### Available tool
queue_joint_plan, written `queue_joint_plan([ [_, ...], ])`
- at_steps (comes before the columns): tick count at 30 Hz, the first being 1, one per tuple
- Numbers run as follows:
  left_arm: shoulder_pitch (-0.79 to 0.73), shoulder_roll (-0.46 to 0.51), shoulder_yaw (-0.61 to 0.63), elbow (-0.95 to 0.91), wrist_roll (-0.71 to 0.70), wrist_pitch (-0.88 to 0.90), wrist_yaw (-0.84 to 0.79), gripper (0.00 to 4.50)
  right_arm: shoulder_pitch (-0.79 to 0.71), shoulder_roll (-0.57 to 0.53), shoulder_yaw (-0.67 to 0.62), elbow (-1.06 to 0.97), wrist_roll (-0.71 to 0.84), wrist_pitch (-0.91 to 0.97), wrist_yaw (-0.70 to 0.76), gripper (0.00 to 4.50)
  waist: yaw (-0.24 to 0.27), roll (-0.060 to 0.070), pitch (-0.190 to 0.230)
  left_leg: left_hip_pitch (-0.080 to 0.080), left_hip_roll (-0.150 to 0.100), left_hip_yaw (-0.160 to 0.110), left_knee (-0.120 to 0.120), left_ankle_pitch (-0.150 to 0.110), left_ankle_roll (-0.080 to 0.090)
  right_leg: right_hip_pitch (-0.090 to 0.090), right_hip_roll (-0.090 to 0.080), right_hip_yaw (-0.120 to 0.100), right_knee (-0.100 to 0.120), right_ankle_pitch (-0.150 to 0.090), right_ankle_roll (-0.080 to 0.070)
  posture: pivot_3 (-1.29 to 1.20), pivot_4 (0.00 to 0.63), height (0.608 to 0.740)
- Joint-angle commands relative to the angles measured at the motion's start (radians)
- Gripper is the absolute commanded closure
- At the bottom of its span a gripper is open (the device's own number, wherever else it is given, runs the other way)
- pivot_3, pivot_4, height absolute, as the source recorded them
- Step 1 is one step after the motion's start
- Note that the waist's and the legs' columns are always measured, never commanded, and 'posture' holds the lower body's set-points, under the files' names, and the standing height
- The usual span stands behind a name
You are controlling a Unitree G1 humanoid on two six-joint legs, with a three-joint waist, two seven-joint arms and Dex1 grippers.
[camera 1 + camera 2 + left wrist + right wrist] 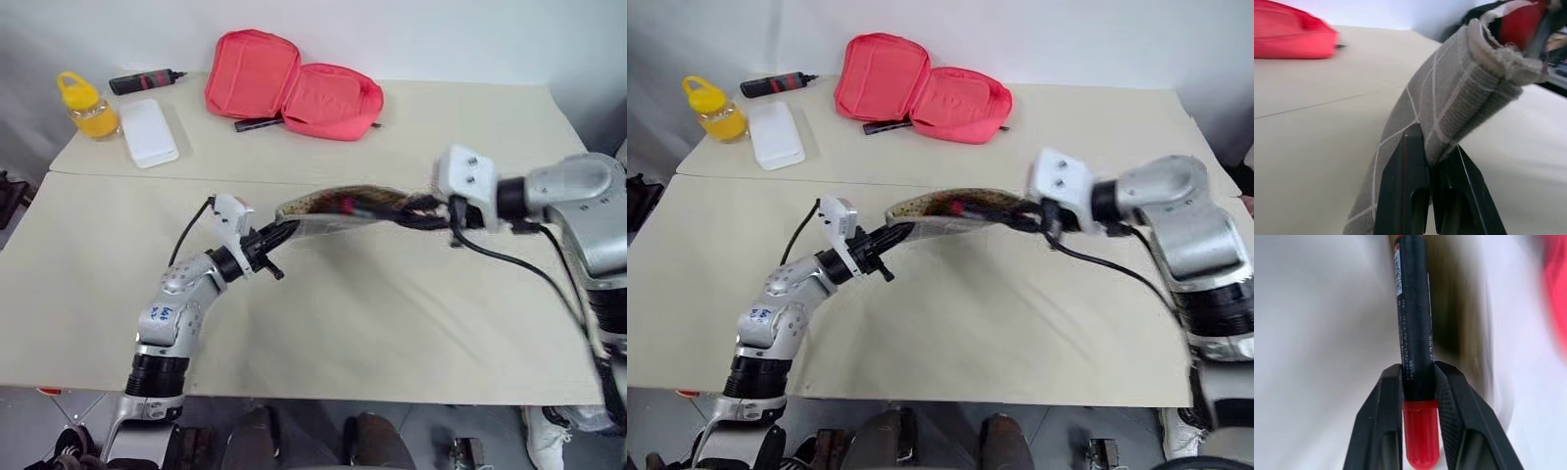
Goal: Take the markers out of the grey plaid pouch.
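Note:
The grey plaid pouch [328, 213] hangs stretched above the table between my two grippers, its brownish lining showing along the open top. My left gripper [279, 239] is shut on the pouch's left end; the left wrist view shows the black fingers [1405, 166] pinching the folded grey fabric [1449, 98]. At the pouch's right end is my right gripper [429, 211]. Seen from the right wrist, that gripper [1418, 369] is shut on a dark marker [1413, 318], whose red end lies between the fingers and whose far end points into the pouch's mouth.
An open coral-red zip case [294, 88] lies at the back of the table with a long dark pen [257, 123] at its front edge. At the back left stand a yellow bottle [86, 106], a white box [149, 132] and a black-and-red tube [147, 80].

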Motion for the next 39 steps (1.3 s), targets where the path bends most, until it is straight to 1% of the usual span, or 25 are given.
queue_joint_plan([
  [1, 0.006, 0.002, 0.028, -0.019, -0.019, -0.012, -0.012, 4.50, -0.011, -0.020, -0.067, 0.075, -0.016, -0.084, -0.028, 3.91, -0.007, 0.000, 0.000, 0.000, 0.001, 0.003, 0.000, 0.000, 0.000, -0.002, 0.000, 0.001, 0.001, 0.000, 0.000, 0.00, 0.150, 0.740],
  [4, 0.017, 0.013, 0.054, -0.010, -0.034, -0.006, -0.024, 4.50, 0.014, -0.041, -0.090, 0.114, -0.018, -0.097, -0.027, 3.91, -0.016, 0.000, 0.000, 0.000, 0.002, 0.003, 0.000, 0.001, -0.001, -0.002, 0.001, 0.000, 0.002, 0.000, 0.000, 0.00, 0.150, 0.740],
  [7, 0.015, 0.005, 0.079, -0.008, -0.069, 0.008, -0.030, 4.50, 0.044, -0.045, -0.058, 0.176, -0.097, -0.182, -0.070, 3.91, -0.021, 0.000, 0.000, 0.000, 0.002, 0.003, 0.000, 0.001, -0.001, -0.002, 0.001, 0.000, 0.002, 0.000, 0.000, 0.00, 0.150, 0.740],
  [9, 0.009, -0.004, 0.091, -0.014, -0.099, 0.035, -0.033, 4.50, 0.047, 0.005, -0.061, 0.228, -0.112, -0.216, -0.125, 3.91, -0.023, 0.000, 0.000, 0.000, 0.002, 0.003, 0.001, 0.001, -0.001, -0.002, 0.001, 0.001, 0.002, 0.000, 0.000, 0.00, 0.150, 0.740],
  [11, 0.006, -0.003, 0.085, -0.022, -0.109, 0.049, -0.044, 4.50, 0.040, 0.078, -0.075, 0.294, -0.110, -0.262, -0.192, 3.91, -0.027, 0.000, 0.000, 0.000, 0.002, 0.003, 0.001, 0.001, -0.001, -0.002, 0.001, 0.001, 0.003, 0.000, 0.000, 0.00, 0.150, 0.740],
  [13, 0.006, 0.001, 0.081, -0.025, -0.107, 0.052, -0.050, 4.50, 0.043, 0.126, -0.078, 0.348, -0.113, -0.330, -0.222, 3.91, -0.029, 0.000, 0.000, 0.001, 0.003, 0.003, 0.002, 0.001, -0.001, -0.002, 0.002, 0.001, 0.004, 0.000, 0.000, 0.00, 0.150, 0.740],
  [15, 0.006, 0.003, 0.081, -0.027, -0.103, 0.053, -0.049, 4.50, 0.052, 0.148, -0.074, 0.390, -0.120, -0.403, -0.223, 3.91, -0.025, 0.001, 0.000, 0.001, 0.003, 0.003, 0.002, 0.001, -0.002, -0.003, 0.002, 0.001, 0.004, 0.000, 0.000, 0.00, 0.150, 0.740],
  [17, 0.008, 0.004, 0.082, -0.031, -0.103, 0.053, -0.050, 4.50, 0.057, 0.146, -0.054, 0.430, -0.159, -0.496, -0.234, 3.91, -0.022, 0.001, 0.000, 0.001, 0.003, 0.003, 0.002, 0.001, -0.001, -0.003, 0.002, 0.002, 0.004, 0.000, 0.000, 0.00, 0.150, 0.740],
  [19, 0.011, 0.006, 0.084, -0.038, -0.107, 0.056, -0.050, 4.50, 0.050, 0.160, -0.067, 0.455, -0.139, -0.490, -0.217, 3.91, -0.020, 0.001, 0.000, 0.001, 0.002, 0.003, 0.001, 0.001, -0.001, -0.002, 0.001, 0.001, 0.004, 0.000, 0.000, 0.00, 0.150, 0.740],
  [21, 0.017, 0.004, 0.086, -0.045, -0.115, 0.064, -0.049, 4.50, 0.042, 0.170, -0.079, 0.468, -0.118, -0.470, -0.192, 3.19, -0.021, 0.001, 0.000, 0.001, 0.002, 0.003, 0.001, 0.001, -0.001, -0.002, 0.001, 0.001, 0.004, 0.000, 0.000, 0.00, 0.150, 0.740],
  [23, 0.022, 0.001, 0.084, -0.052, -0.118, 0.069, -0.047, 4.50, 0.040, 0.163, -0.074, 0.469, -0.132, -0.474, -0.192, 2.56, -0.022, 0.001, 0.000, 0.001, 0.002, 0.003, 0.001, 0.001, -0.001, -0.002, 0.001, 0.001, 0.004, 0.000, 0.000, 0.00, 0.150, 0.740],
  [26, 0.031, 0.002, 0.079, -0.064, -0.119, 0.078, -0.052, 4.50, 0.047, 0.149, -0.083, 0.430, -0.112, -0.458, -0.155, 1.50, -0.026, 0.001, 0.000, 0.001, 0.003, 0.003, 0.002, 0.001, -0.001, -0.002, 0.001, 0.001, 0.004, 0.000, 0.000, 0.00, 0.150, 0.740],
  [30, 0.038, 0.010, 0.076, -0.078, -0.135, 0.109, -0.065, 4.50, 0.014, 0.147, -0.162, 0.284, 0.046, -0.305, -0.062, 1.50, -0.026, 0.001, 0.001, 0.001, 0.003, 0.003, 0.002, 0.001, -0.001, -0.002, 0.002, 0.002, 0.005, 0.000, 0.000, 0.00, 0.150, 0.740],
  [32, 0.040, 0.014, 0.076, -0.088, -0.144, 0.128, -0.069, 4.50, -0.006, 0.128, -0.186, 0.183, 0.114, -0.204, -0.012, 1.50, -0.025, 0.001, 0.001, 0.001, 0.003, 0.003, 0.002, 0.001, -0.001, -0.002, 0.002, 0.002, 0.005, 0.000, 0.000, 0.00, 0.150, 0.740],
  [33, 0.040, 0.017, 0.074, -0.096, -0.153, 0.145, -0.074, 4.50, -0.040, 0.127, -0.207, 0.128, 0.172, -0.122, 0.003, 1.50, -0.023, 0.001, 0.001, 0.001, 0.003, 0.003, 0.002, 0.001, -0.001, -0.003, 0.002, 0.002, 0.005, 0.000, 0.000, 0.00, 0.150, 0.740],
  [34, 0.039, 0.021, 0.072, -0.103, -0.160, 0.160, -0.078, 4.50, -0.071, 0.124, -0.219, 0.083, 0.214, -0.066, 0.014, 1.86, -0.023, 0.001, 0.001, 0.001, 0.003, 0.003, 0.002, 0.001, -0.001, -0.002, 0.002, 0.002, 0.005, 0.000, 0.000, 0.00, 0.150, 0.740],
  [35, 0.040, 0.024, 0.072, -0.108, -0.166, 0.172, -0.080, 4.50, -0.090, 0.122, -0.228, 0.051, 0.240, -0.027, 0.019, 2.04, -0.023, 0.001, 0.001, 0.001, 0.003, 0.003, 0.002, 0.001, -0.001, -0.003, 0.002, 0.002, 0.005, 0.000, 0.000, 0.00, 0.150, 0.740],
  [37, 0.042, 0.027, 0.071, -0.125, -0.188, 0.206, -0.082, 4.50, -0.132, 0.126, -0.236, -0.025, 0.301, 0.065, 0.021, 2.69, -0.021, 0.001, 0.001, 0.001, 0.003, 0.002, 0.002, 0.001, -0.001, -0.003, 0.002, 0.002, 0.005, 0.000, 0.000, 0.00, 0.150, 0.740],
  [38, 0.044, 0.029, 0.068, -0.142, -0.207, 0.234, -0.086, 4.50, -0.156, 0.142, -0.221, -0.075, 0.315, 0.094, 0.011, 3.11, -0.021, 0.001, 0.001, 0.001, 0.003, 0.002, 0.002, 0.001, -0.001, -0.002, 0.002, 0.002, 0.005, 0.000, 0.000, 0.00, 0.150, 0.740],
  [39, 0.047, 0.030, 0.064, -0.161, -0.227, 0.266, -0.086, 4.50, -0.178, 0.163, -0.200, -0.121, 0.324, 0.119, -0.004, 3.42, -0.021, 0.001, 0.001, 0.001, 0.003, 0.002, 0.001, 0.001, -0.001, -0.002, 0.001, 0.002, 0.005, 0.000, 0.000, 0.00, 0.150, 0.740],
])
